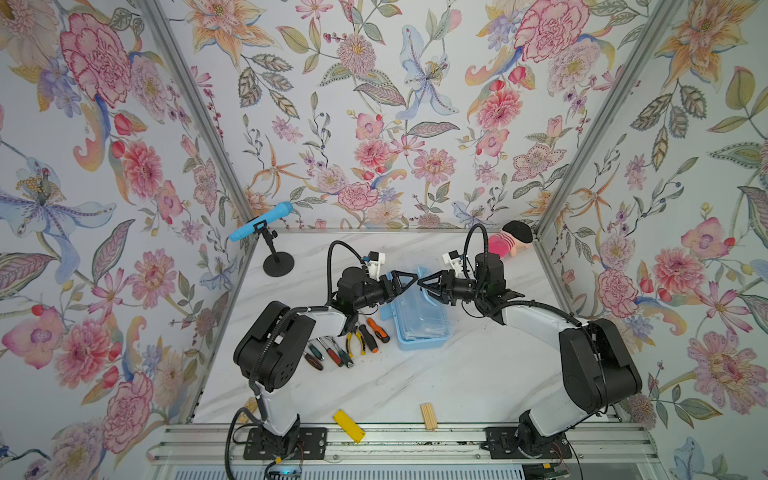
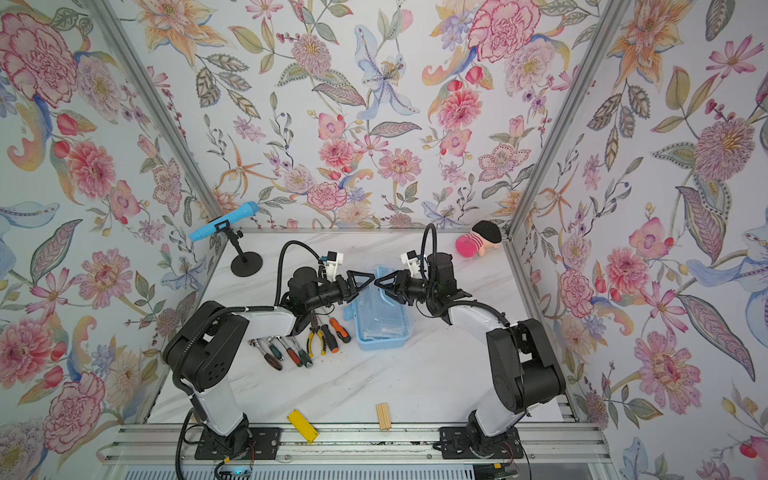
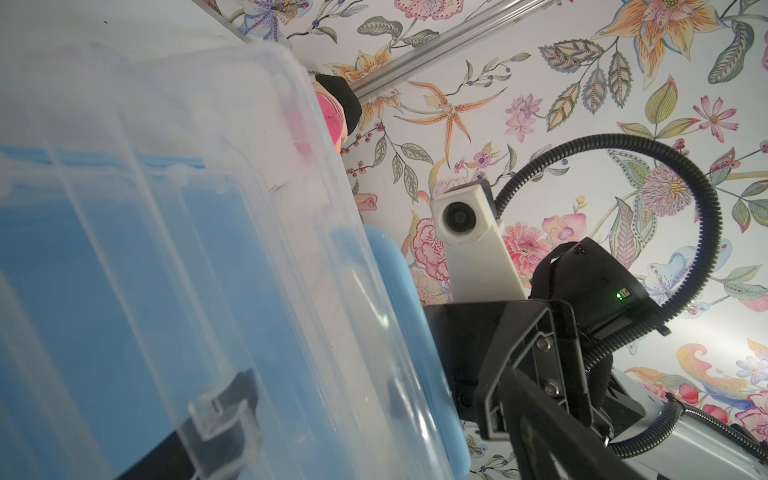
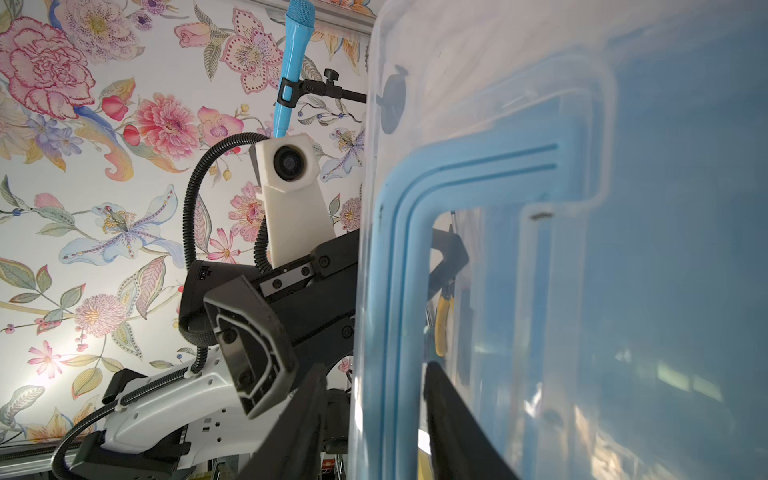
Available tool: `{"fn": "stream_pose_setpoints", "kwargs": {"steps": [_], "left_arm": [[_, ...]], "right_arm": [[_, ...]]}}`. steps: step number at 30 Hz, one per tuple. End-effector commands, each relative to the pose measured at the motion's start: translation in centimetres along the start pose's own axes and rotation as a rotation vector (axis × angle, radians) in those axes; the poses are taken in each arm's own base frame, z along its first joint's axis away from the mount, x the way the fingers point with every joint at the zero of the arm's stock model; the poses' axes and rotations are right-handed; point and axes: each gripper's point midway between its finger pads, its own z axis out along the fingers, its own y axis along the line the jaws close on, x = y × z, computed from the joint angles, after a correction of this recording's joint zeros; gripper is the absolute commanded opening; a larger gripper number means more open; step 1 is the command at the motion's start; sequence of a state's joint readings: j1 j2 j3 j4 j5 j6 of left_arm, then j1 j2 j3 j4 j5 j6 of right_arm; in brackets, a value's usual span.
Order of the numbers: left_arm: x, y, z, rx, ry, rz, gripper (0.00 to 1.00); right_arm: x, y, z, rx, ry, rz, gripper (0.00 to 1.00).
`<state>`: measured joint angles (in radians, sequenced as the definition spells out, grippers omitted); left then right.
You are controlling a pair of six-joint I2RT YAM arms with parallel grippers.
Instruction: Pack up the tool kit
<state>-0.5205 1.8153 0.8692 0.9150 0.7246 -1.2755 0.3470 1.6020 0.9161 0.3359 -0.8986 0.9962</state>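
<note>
The tool box is sited at centre frame in both top views, with pliers and screwdrivers laid on the table to its lower left. Its clear lid is seen close only in the wrist views, where jaw states are settled. The left gripper is spread wide astride the lid. The right gripper is parted about the blue handle, one finger standing clear.

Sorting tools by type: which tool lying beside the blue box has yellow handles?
The pliers, the only yellow-handled tool; the screwdrivers next to them are orange and black.
</note>
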Motion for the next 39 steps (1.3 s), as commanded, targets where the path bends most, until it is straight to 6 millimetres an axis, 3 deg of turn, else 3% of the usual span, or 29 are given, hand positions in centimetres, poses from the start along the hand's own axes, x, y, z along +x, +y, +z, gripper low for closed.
{"fn": "stream_pose_setpoints", "kwargs": {"steps": [1,9,16,22,31,39], "left_arm": [[-0.2,-3.0,0.1,0.080,-0.007,0.060,0.94],[-0.7,-4.4,-0.1,0.081,-0.008,0.087,0.94],[-1.4,-6.4,0.1,0.101,-0.015,0.112,0.94],[-2.7,-8.7,1.8,0.094,-0.006,0.170,0.95],[-2.0,-11.2,7.3,0.147,0.077,0.202,0.95],[-0.2,-9.8,9.6,0.144,0.137,0.185,0.95]], "right_arm": [[0.4,-1.0,-0.4,0.079,-0.007,-0.011,0.42],[-0.4,1.1,-2.0,0.091,-0.042,-0.065,0.54],[-1.5,2.9,-4.6,0.093,-0.124,-0.082,0.57],[-2.5,1.5,-8.3,0.212,-0.253,-0.084,0.57],[-2.4,0.1,-12.0,0.260,-0.356,-0.076,0.56],[-2.4,-1.8,-14.3,0.304,-0.405,-0.041,0.56]]}}
